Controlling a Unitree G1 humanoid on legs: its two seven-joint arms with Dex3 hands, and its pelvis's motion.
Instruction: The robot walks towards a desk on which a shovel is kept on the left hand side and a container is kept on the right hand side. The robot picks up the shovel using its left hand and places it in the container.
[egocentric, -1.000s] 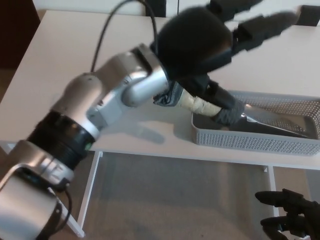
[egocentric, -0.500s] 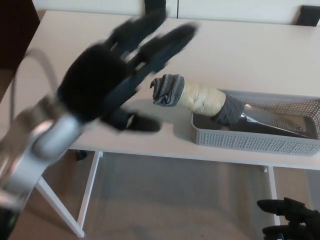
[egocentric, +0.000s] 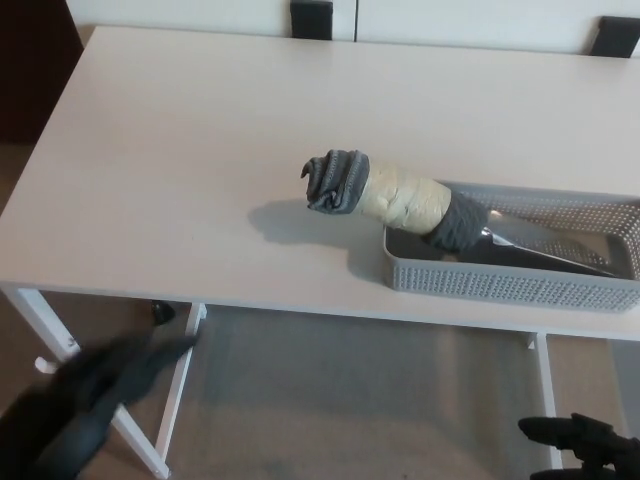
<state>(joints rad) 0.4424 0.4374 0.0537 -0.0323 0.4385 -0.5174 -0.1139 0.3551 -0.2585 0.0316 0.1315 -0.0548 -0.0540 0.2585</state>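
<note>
The shovel (egocentric: 400, 200) lies in the grey perforated container (egocentric: 520, 285) at the desk's right side. Its metal blade (egocentric: 540, 245) rests inside, and its handle, wrapped in cream and grey tape, sticks out over the container's left rim above the desk. My left hand (egocentric: 95, 385) is low at the picture's bottom left, below the desk edge, blurred, fingers apart and holding nothing. Only the fingertips of my right hand (egocentric: 585, 445) show at the bottom right corner, below the desk.
The pale desk (egocentric: 180, 170) stretches wide to the left of the container. White desk legs (egocentric: 180, 385) and a beige floor show below the front edge. Small dark blocks (egocentric: 312, 18) stand at the far edge.
My left hand has let go of the shovel's handle, swung back to the left and dropped below the desk edge. The shovel stays in the container, unmoved.
</note>
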